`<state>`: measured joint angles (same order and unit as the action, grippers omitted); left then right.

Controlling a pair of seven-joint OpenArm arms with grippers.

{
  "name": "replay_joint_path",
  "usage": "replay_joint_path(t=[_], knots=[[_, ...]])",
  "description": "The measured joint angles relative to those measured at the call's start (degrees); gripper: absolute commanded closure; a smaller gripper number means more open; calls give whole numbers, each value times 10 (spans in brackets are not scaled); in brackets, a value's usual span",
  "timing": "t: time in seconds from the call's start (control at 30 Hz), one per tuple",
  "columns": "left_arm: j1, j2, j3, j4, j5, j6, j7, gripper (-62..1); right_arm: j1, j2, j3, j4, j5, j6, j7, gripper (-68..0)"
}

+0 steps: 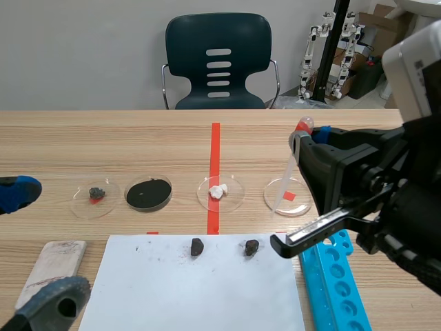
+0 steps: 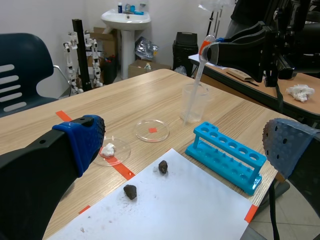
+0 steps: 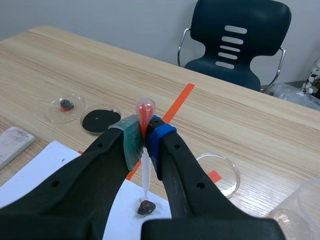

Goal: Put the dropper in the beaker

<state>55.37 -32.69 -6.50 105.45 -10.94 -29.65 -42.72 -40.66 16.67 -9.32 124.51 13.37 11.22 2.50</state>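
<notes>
Blue rack — beside beaker

The clear dropper, red in its bulb, is hanging nearly upright, pinched in the right gripper. The clear beaker is standing upright, apart from it.

Right gripper, raised near the desk's right edge, pinches the dropper. Left gripper hangs high by the left edge, fingers spread.
</notes>
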Motion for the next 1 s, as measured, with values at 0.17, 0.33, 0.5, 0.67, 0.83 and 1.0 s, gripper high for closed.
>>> replay_joint_path(t=[0.17,0.33,0.5,0.67,0.83,1.0], knots=[[0,0,0,0,0,0,0,-623,0,0,0,0,0,0,0,-4],[0,0,0,0,0,0,0,-623,0,0,0,0,0,0,0,-4],[0,0,0,0,0,0,0,-623,0,0,0,0,0,0,0,-4],[0,0,0,0,0,0,0,-623,0,0,0,0,0,0,6,-4],[0,0,0,0,0,0,0,-623,0,0,0,0,0,0,6,-4],[0,0,0,0,0,0,0,-623,12,0,4,0,0,-19,2,-4]])
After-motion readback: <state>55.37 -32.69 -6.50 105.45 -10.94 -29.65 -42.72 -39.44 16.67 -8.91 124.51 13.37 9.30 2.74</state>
